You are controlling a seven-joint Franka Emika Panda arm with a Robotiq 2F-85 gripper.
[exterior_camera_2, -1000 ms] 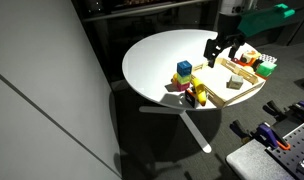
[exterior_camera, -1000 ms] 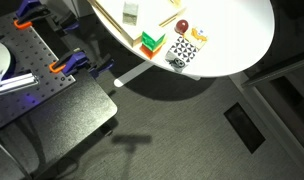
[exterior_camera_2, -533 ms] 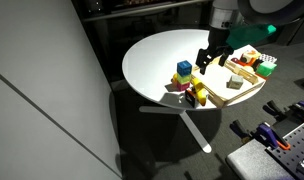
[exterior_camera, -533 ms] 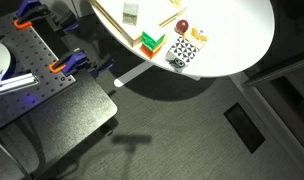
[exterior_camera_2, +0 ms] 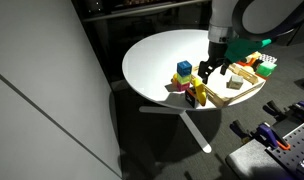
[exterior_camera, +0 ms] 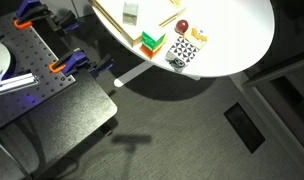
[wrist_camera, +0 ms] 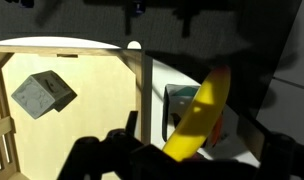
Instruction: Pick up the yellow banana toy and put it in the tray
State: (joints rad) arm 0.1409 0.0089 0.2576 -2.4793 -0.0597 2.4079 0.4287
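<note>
- Gripper (exterior_camera_2: 214,72) hangs with its fingers pointing down and spread wide, holding nothing.
- Its arm comes in from the upper right of an exterior view, the wrist roughly vertical above the near edge of the tray (exterior_camera_2: 235,102).
- In the wrist view the dark fingers (wrist_camera: 100,158) sit at the bottom corners, well apart.
- Between them, right of centre, is the yellow banana toy (wrist_camera: 197,115), tilted.
- The banana lies outside the tray, just beyond its light-wood rim, against a black-sided block (wrist_camera: 180,100) on the white table (exterior_camera_2: 157,55).
- A grey block (wrist_camera: 42,93) rests on the tray floor, at the left of the wrist view.
- A blue block (exterior_camera_2: 182,68) stands near the gripper, in the toy cluster beside the tray.
</note>
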